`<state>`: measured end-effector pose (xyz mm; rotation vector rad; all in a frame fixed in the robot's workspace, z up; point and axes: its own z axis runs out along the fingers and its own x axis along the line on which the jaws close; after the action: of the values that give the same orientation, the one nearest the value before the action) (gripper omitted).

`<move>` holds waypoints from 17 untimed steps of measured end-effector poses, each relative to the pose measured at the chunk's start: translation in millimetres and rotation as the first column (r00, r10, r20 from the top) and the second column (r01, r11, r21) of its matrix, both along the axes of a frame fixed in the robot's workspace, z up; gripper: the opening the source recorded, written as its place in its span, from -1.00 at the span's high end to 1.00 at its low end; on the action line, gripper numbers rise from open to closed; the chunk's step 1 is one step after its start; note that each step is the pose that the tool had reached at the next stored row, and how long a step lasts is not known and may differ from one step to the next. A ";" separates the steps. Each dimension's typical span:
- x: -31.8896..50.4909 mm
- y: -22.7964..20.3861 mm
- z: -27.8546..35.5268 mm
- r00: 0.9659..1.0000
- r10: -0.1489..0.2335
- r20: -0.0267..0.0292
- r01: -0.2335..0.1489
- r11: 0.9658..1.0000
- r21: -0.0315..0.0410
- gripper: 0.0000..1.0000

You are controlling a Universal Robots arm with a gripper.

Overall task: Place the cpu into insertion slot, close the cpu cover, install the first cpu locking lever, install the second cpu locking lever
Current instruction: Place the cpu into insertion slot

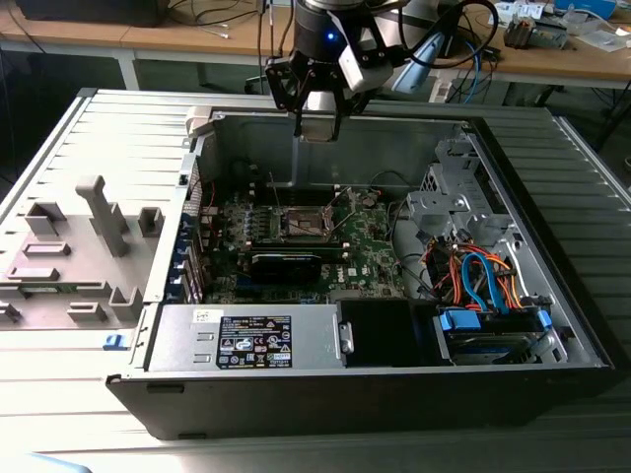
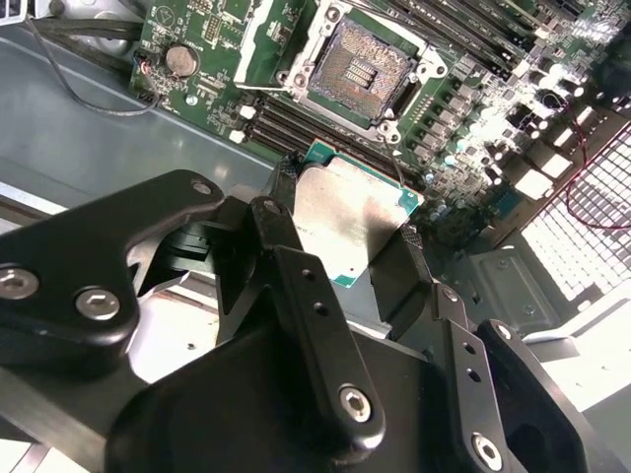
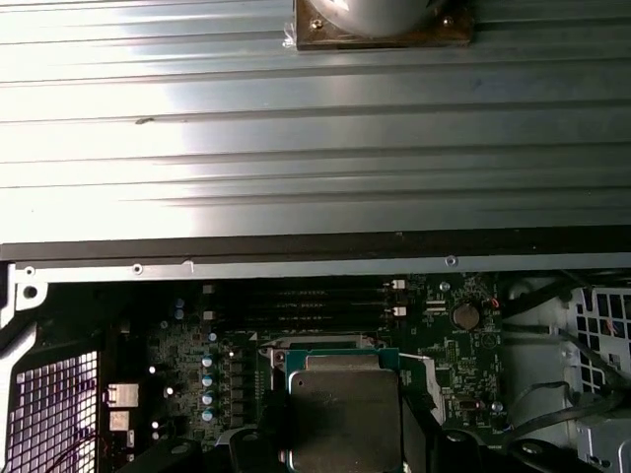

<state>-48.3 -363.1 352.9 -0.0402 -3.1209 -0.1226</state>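
Clamped on cpu (image 2: 347, 225) with gripper (image 2: 350, 212): black fingers (image 2: 284, 187) shut against two opposite edges, pale face up toward both wrist views, green rim showing round it. Hanging high over the far wall of the open case (image 1: 552, 296) in the exterior view, well apart from slot.

Past the cpu, on green board (image 2: 463, 128): slot (image 2: 357, 61), bare, dark centre with contacts exposed, silver rim. Cover (image 2: 246, 49) tilted up off it along one side. Open room straight above slot.

Coin cell (image 2: 179, 61) near slot, loose black wire beside it. Black card (image 1: 286, 264) just beside slot, on the camera side in the exterior view.

Hemmed in by case walls all round. Drive cage with orange and blue cables (image 1: 483, 276) at the exterior view's right. Psu (image 1: 197, 340) along the near wall, black-and-white sticker (image 1: 253, 341) on top, print left unread.

Outside the case: ribbed metal table (image 3: 296, 148), grey fixture (image 1: 69, 256) at the exterior view's left.
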 end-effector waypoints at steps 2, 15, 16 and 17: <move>-0.1 -0.4 -0.1 1.000 0.000 0.000 0.000 1.000 0.000 -0.09; -2.3 -1.6 -1.5 1.000 0.000 0.000 0.000 1.000 0.000 -0.09; -2.6 -1.9 -1.9 1.000 0.000 0.000 0.000 1.000 0.000 -0.09; -2.7 -2.2 -2.1 1.000 0.000 0.000 0.000 1.000 0.000 -0.09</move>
<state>-51.0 -365.3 350.8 -0.0398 -3.1209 -0.1230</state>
